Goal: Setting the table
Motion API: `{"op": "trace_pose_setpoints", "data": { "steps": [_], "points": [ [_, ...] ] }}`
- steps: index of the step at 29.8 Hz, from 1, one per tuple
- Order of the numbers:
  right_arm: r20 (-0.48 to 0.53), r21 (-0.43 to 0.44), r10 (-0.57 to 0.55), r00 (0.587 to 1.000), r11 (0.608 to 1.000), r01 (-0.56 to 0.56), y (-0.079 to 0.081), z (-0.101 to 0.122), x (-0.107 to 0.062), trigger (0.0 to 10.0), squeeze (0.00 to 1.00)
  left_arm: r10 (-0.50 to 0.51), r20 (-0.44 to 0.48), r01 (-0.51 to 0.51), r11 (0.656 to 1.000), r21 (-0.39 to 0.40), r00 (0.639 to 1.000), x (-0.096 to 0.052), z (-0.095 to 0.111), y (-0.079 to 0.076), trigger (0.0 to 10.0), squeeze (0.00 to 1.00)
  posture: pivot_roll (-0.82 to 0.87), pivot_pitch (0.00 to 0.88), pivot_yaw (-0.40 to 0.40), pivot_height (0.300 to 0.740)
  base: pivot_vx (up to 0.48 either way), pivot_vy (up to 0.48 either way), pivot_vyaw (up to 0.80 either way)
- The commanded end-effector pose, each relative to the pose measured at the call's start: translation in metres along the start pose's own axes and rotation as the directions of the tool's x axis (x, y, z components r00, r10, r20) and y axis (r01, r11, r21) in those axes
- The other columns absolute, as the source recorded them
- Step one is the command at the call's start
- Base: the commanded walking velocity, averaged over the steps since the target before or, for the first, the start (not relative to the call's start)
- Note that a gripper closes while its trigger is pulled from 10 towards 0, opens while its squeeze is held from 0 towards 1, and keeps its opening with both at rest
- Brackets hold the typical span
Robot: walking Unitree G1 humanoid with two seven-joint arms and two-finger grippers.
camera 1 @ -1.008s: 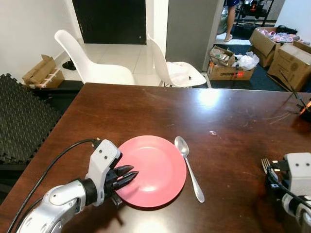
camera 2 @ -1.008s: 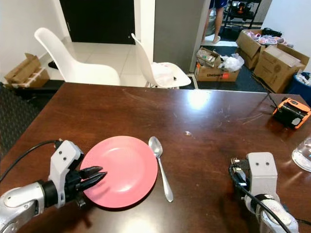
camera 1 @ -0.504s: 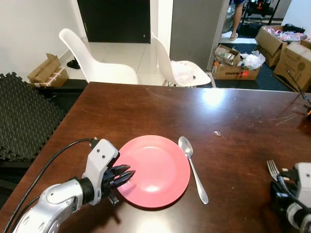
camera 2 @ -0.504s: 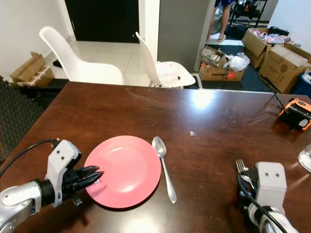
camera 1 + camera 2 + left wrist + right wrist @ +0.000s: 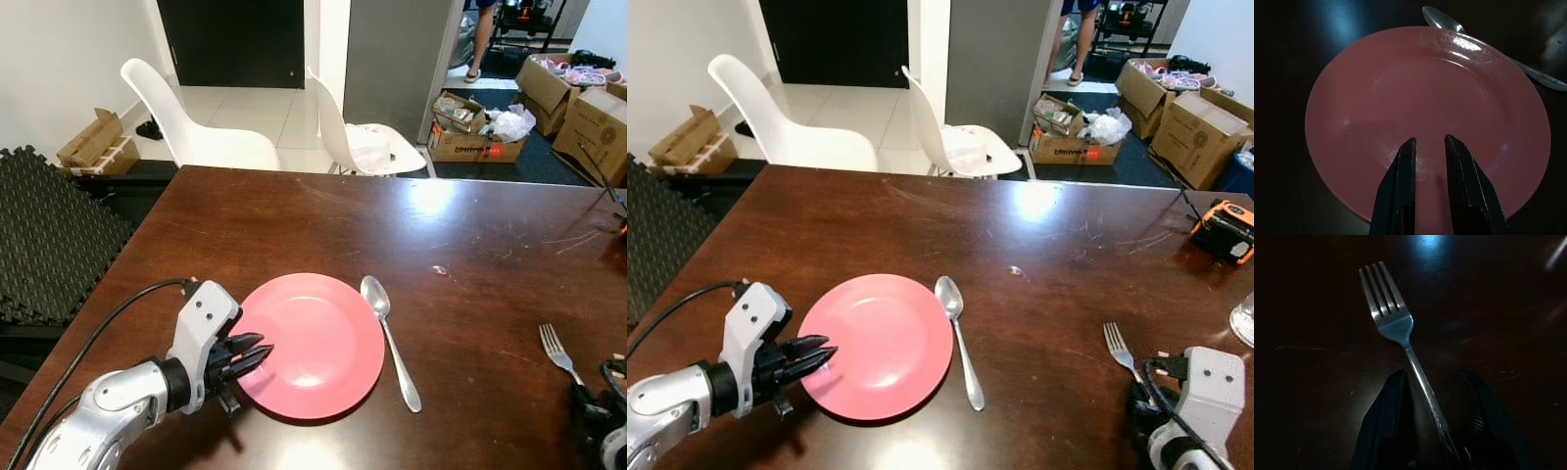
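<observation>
Your right gripper (image 5: 1432, 396) has its jaws parted around the fork (image 5: 1396, 328) handle lying on the counter (image 5: 1068, 264), right of the plate (image 5: 877, 343); nothing clamped.

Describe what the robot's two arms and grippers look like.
The left arm is a rounded silver tube with a black cable looping along it, ending in a pale grey wrist block and the left gripper of two long black tapered fingers. The right gripper has the same grey block and black cabling.
</observation>
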State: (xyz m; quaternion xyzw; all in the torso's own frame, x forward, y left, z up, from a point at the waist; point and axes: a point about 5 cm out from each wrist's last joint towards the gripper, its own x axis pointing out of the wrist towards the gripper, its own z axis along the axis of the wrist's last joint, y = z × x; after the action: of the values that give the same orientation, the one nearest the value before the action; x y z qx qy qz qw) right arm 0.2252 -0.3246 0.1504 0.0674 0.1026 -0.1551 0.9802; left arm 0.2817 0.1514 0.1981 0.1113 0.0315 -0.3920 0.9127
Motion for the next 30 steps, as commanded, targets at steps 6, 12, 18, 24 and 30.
{"op": "trace_pose_setpoints", "data": {
  "steps": [6, 12, 18, 24, 30],
  "points": [
    [-0.246, 0.088, 0.160, 0.956, 0.986, -0.142, 0.007, -0.040, -0.004, 7.5, 0.00, -0.013, -0.019, 0.012, 1.000, -0.008, 1.000, 0.000, -0.005, -0.001, 10.0, 0.00, -0.03, 0.251, 0.143, 0.740, 0.000, 0.000, 0.00],
    [-0.281, 0.106, 0.195, 0.940, 0.979, -0.172, 0.012, -0.048, -0.007, 0.0, 0.00, -0.009, -0.022, 0.009, 1.000, -0.009, 1.000, -0.002, -0.006, -0.001, 10.0, 0.00, -0.02, 0.259, 0.139, 0.740, 0.000, 0.000, 0.00],
    [-0.290, 0.135, 0.233, 0.928, 0.970, -0.202, 0.017, -0.052, -0.010, 0.0, 0.00, -0.009, -0.023, 0.009, 1.000, -0.011, 1.000, -0.002, -0.007, -0.002, 10.0, 0.00, -0.02, 0.261, 0.141, 0.740, 0.000, 0.000, 0.00],
    [-0.281, 0.148, 0.251, 0.926, 0.965, -0.216, 0.018, -0.050, -0.010, 0.0, 0.00, -0.010, -0.023, 0.009, 1.000, -0.009, 1.000, -0.001, -0.007, -0.001, 10.0, 0.00, -0.02, 0.262, 0.142, 0.740, 0.000, 0.000, 0.00],
    [-0.125, 0.048, 0.310, 0.942, 0.951, -0.306, 0.033, -0.020, -0.005, 7.4, 0.00, -0.008, -0.021, 0.007, 1.000, -0.011, 1.000, 0.000, -0.007, -0.002, 10.0, 0.00, -0.02, 0.261, 0.140, 0.740, 0.000, 0.000, 0.00]
  ]
}}
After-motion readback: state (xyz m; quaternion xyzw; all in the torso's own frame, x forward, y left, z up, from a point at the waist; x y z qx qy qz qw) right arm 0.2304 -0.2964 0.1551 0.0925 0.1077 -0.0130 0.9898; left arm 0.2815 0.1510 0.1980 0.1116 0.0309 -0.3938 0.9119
